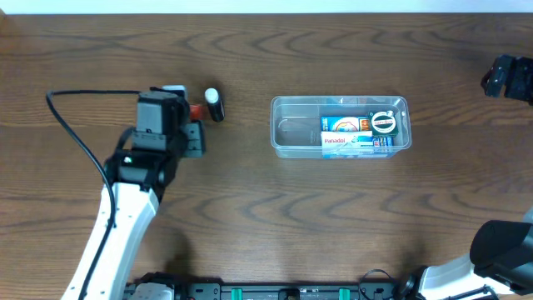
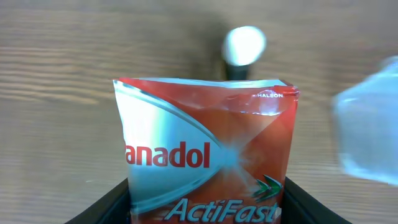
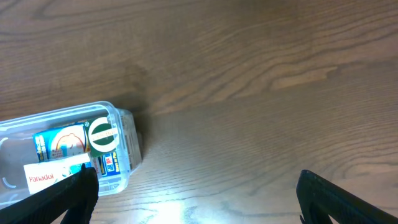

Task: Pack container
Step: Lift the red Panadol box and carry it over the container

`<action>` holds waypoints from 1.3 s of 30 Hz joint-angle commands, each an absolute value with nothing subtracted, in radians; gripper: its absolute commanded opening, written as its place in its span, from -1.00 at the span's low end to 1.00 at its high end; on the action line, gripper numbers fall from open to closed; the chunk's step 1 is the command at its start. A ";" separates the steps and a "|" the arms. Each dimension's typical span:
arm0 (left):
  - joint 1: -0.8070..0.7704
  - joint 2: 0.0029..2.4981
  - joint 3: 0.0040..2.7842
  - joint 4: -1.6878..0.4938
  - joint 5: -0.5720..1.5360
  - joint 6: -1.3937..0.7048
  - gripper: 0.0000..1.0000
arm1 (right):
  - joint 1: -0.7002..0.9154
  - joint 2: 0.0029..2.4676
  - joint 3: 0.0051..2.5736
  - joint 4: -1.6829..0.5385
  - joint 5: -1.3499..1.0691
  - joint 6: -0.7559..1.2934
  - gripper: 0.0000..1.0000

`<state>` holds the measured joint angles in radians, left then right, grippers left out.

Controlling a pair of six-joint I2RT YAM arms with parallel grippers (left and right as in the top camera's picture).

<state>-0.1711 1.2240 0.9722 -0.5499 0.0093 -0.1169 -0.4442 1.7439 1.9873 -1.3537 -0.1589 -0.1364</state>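
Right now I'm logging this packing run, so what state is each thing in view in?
container: upright, no lid, right part filled, left part bare.
packets inside: lying flat, with a green box with a round white label beside them.
red Panadol packet: outside the container, between the left claw's jaws.
left claw: closed on that packet's sides.
right claw: open, empty.
white-capped black tube: loose, untouched, just beyond the red packet.
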 commanded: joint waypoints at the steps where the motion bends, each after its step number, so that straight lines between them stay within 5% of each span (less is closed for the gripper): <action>1: -0.239 1.224 1.015 -0.540 0.046 -0.242 0.11 | -0.448 1.737 2.001 -1.355 -0.162 -0.136 0.99; 21: -0.531 1.610 1.471 -0.655 0.045 -0.313 -0.03 | -0.448 1.737 2.001 -1.355 -0.162 -0.136 0.99; 39: -0.649 1.811 1.488 -0.577 -0.015 -0.380 -0.06 | -0.448 1.737 2.001 -1.355 -0.161 -0.136 0.98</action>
